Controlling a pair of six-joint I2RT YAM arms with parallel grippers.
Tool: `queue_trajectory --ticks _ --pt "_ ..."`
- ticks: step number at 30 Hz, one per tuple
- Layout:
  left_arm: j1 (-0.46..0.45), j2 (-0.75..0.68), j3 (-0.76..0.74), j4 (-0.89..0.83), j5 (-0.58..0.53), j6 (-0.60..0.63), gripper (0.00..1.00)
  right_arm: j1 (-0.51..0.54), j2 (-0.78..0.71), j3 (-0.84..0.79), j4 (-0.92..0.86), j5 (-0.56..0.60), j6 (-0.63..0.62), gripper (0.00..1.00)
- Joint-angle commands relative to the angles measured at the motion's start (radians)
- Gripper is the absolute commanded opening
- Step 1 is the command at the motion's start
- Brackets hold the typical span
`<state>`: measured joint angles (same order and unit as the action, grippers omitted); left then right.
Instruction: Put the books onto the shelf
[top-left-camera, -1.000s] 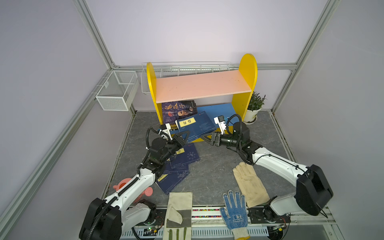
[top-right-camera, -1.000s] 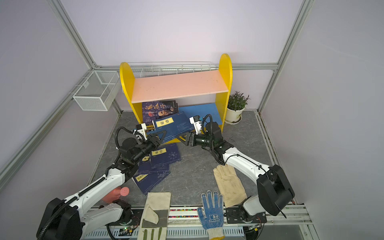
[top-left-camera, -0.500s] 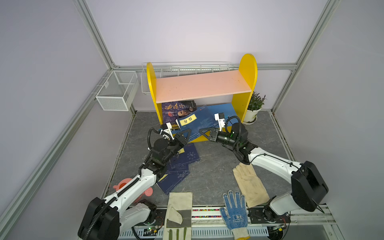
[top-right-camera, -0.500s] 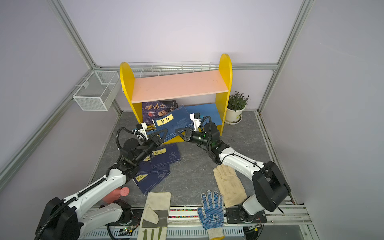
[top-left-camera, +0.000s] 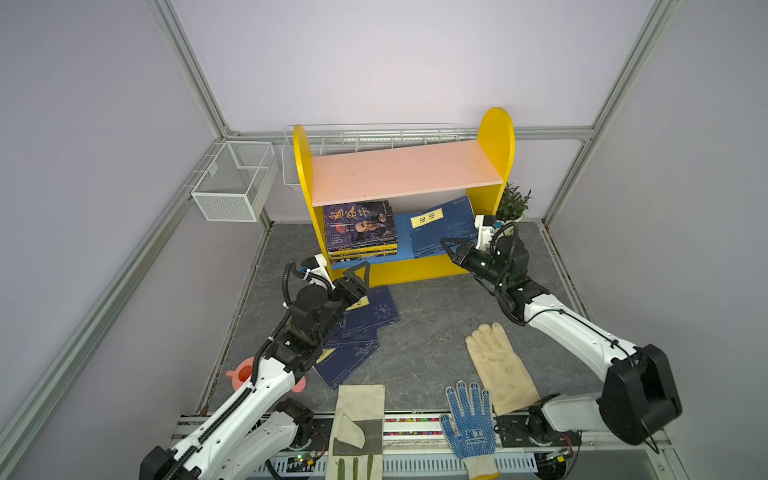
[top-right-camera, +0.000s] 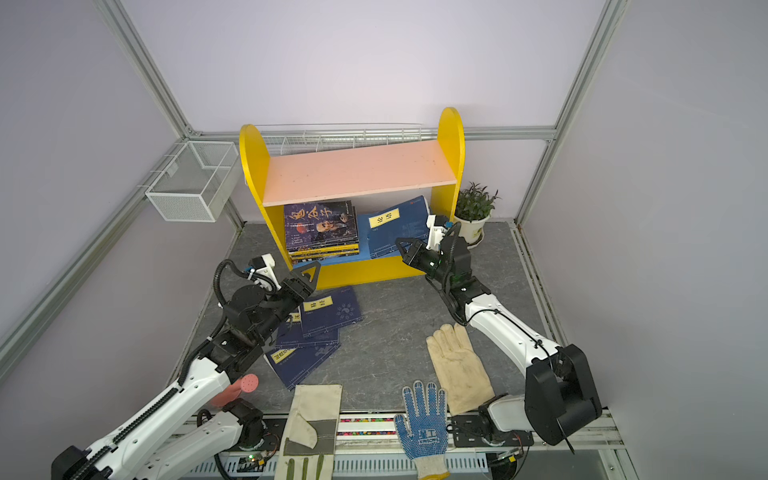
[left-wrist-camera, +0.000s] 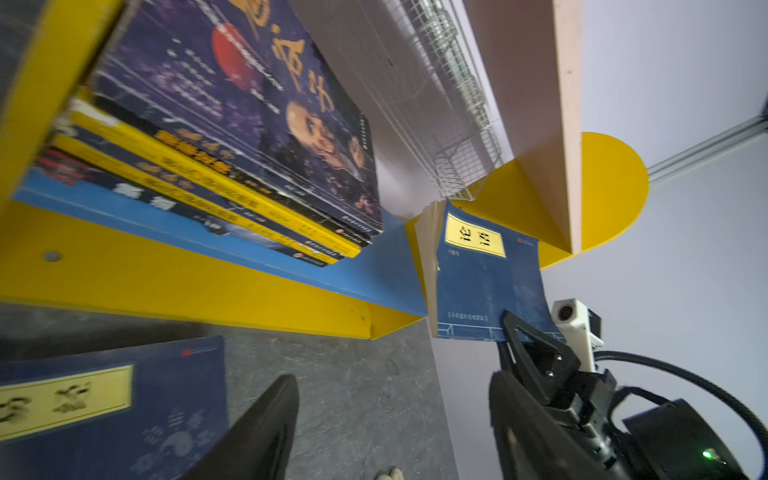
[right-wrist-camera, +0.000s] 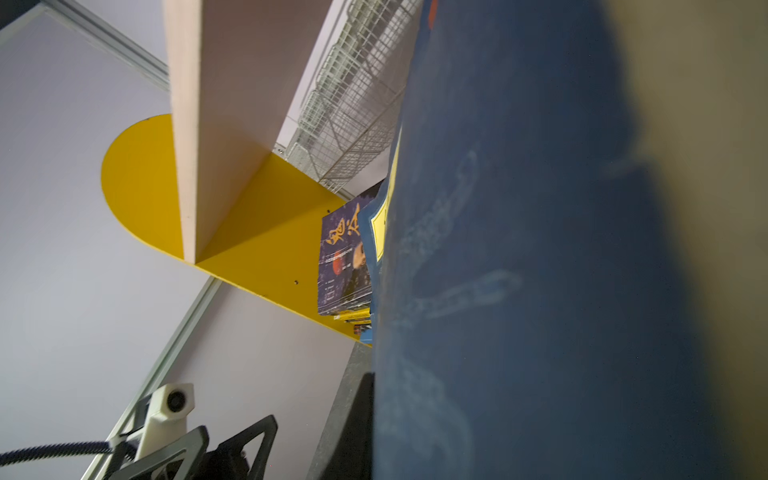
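At the shelf, right gripper pinches a tilted navy book to slide it in; left gripper gapes empty.

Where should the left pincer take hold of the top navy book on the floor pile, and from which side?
Grip the top navy book by its edge nearest the shelf, coming in low from that side. It lies flat, shifted shelfward off the books beneath, so that edge looks free underneath, and the open left pincer hovers near it.
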<state>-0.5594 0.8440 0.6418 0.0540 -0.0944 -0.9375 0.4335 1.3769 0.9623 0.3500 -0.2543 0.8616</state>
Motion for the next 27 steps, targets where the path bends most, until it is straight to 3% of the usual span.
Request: queue_trajectory --ticks 1,10,20,21,25,27 --pt "-0.001 -0.033 0.025 -0.235 -0.135 0.036 0.72 -0.01 0.019 0.056 -0.046 0.071 -0.051 0.07" --pt "0.0 -0.12 0.004 -0.317 -0.184 0.039 0.72 -0.023 0.181 0.184 -0.037 0.095 0.029 0.08" --pt "0.0 -0.129 0.009 -0.339 -0.192 0.042 0.71 -0.064 0.324 0.331 -0.321 0.122 0.135 0.16" --pt "0.0 -0.13 0.01 -0.338 -0.19 0.042 0.71 -0.071 0.339 0.338 -0.347 0.117 0.146 0.19" --pt "0.0 -0.129 0.012 -0.329 -0.182 0.044 0.7 -0.094 0.377 0.327 -0.375 0.108 0.194 0.48" --pt "0.0 -0.127 0.012 -0.324 -0.177 0.044 0.69 -0.101 0.389 0.331 -0.403 0.11 0.209 0.57"
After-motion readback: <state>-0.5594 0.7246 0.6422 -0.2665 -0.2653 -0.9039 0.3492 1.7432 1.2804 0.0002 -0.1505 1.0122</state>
